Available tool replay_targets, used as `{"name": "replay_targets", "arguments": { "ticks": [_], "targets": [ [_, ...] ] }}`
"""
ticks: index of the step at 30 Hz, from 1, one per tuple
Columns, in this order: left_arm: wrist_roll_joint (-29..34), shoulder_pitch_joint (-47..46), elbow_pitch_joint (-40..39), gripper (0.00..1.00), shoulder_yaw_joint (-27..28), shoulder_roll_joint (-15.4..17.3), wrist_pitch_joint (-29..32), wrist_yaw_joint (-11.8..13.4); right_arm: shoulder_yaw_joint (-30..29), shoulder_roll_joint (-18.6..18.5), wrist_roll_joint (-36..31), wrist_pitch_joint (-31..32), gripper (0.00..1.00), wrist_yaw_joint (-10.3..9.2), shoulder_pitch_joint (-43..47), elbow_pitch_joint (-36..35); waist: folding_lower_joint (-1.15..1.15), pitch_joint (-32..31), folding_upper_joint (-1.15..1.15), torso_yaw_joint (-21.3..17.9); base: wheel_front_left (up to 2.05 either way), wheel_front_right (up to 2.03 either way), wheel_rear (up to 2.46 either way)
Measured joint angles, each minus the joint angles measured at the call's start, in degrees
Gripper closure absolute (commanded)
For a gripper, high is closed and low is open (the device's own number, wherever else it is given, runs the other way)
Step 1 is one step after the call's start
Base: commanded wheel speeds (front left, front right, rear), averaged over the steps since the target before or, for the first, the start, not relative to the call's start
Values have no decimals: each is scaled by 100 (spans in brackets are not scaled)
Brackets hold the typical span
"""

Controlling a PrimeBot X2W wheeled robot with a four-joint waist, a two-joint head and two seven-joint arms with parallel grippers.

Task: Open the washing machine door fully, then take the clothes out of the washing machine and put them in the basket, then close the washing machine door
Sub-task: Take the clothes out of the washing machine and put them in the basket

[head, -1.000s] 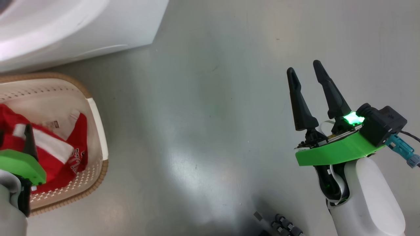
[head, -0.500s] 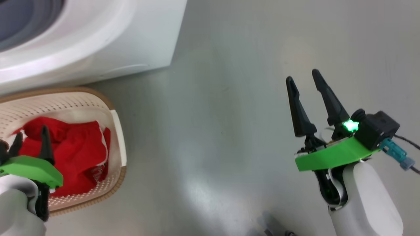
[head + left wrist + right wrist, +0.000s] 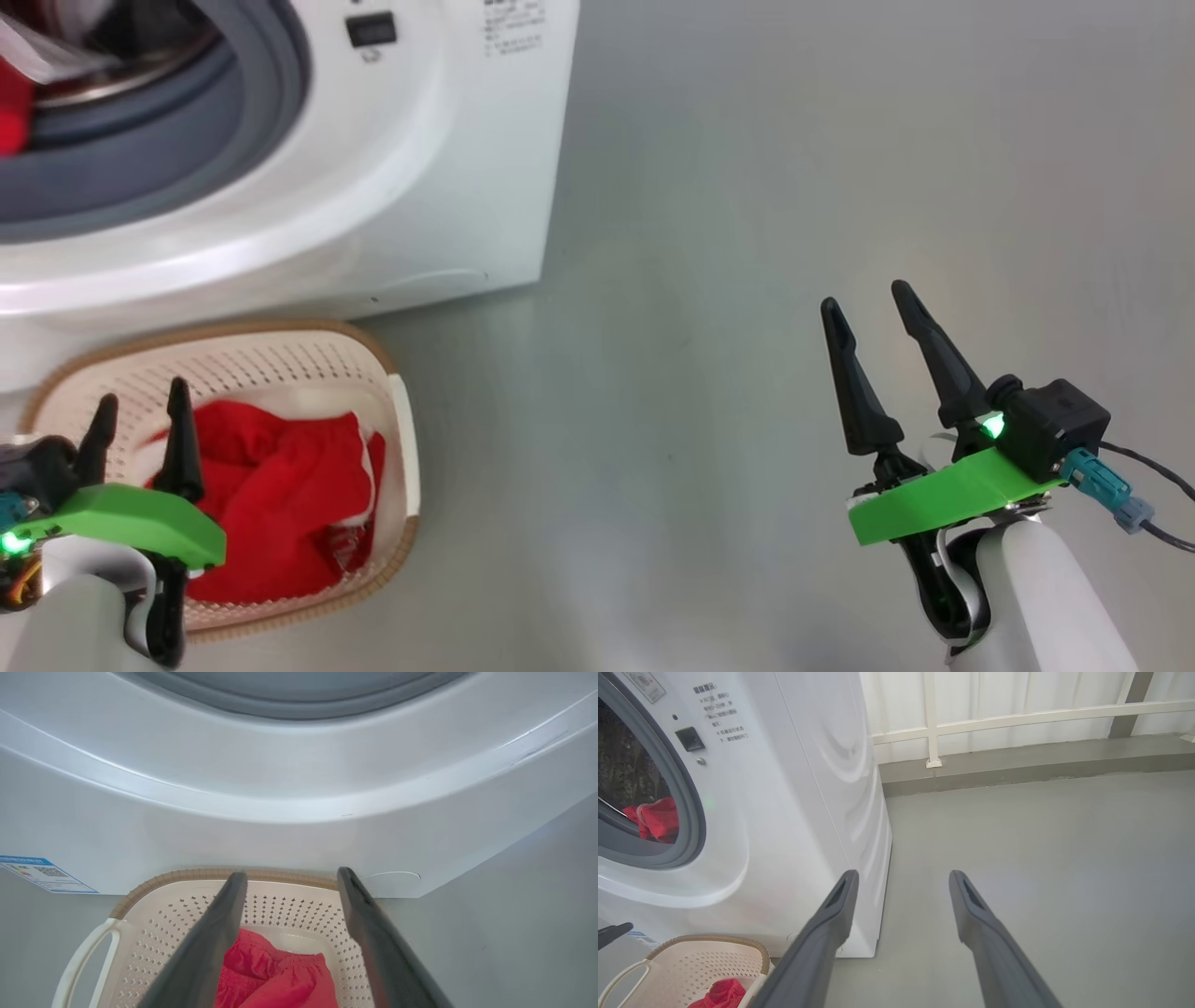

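Observation:
The white washing machine [image 3: 448, 187] fills the upper left, its grey ring around an uncovered drum mouth; the washing machine door is out of view. Red clothes [image 3: 656, 819] lie inside the drum. The basket [image 3: 280, 359] stands on the floor against the machine's front, with more red clothes [image 3: 280, 485] bunched in it. My left gripper [image 3: 140, 394] hangs open over the basket's near left side, nothing between its fingers; in its wrist view the left gripper [image 3: 290, 873] frames the basket [image 3: 154, 914] and the clothes [image 3: 275, 975]. My right gripper [image 3: 865, 295] is open and empty over bare floor, far right of the basket.
Grey floor [image 3: 700, 233] stretches to the right of the machine. In the right wrist view a raised kerb [image 3: 1017, 765] and a white railing [image 3: 931, 718] close off the far side. A blue label [image 3: 42, 872] sits low on the machine's front. A cable [image 3: 1158, 523] trails from my right wrist.
The head view has swung up, bringing the machine's front and drum mouth into sight. The clothes in the basket now lie more bunched. Both grippers stay open.

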Motion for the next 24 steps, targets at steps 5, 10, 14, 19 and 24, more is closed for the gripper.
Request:
{"name": "replay_targets", "arguments": {
  "ticks": [5, 10, 14, 19, 24],
  "targets": [
    [3, 253, -508, 0, 27, -59, 0, 0, -29, 0, -46, 0, 0, 0, 153, 53, 0, -363, 0, 97, 0, 0, 0],
    [8, 619, -1071, 0, 79, -151, 0, 0, -58, 1, -88, 0, 0, 0, 376, 119, 0, -722, 0, 172, 0, 0, 0],
    [146, 955, -1557, 0, 110, -170, 0, 0, -127, 1, -142, 0, 0, 0, 531, 143, 0, -995, 0, 215, 0, 0, 0],
    [315, 1385, -2269, 0, 130, -242, 0, 0, -201, 0, -190, 0, 0, 0, 813, 158, 0, -1344, 0, 282, 0, 0, 0],
    [374, 1707, -2746, 0, 188, -320, 0, 0, -241, -1, -190, 0, 0, 0, 947, 165, 0, -1546, 0, 342, 0, 0, 0]
  ]
}}
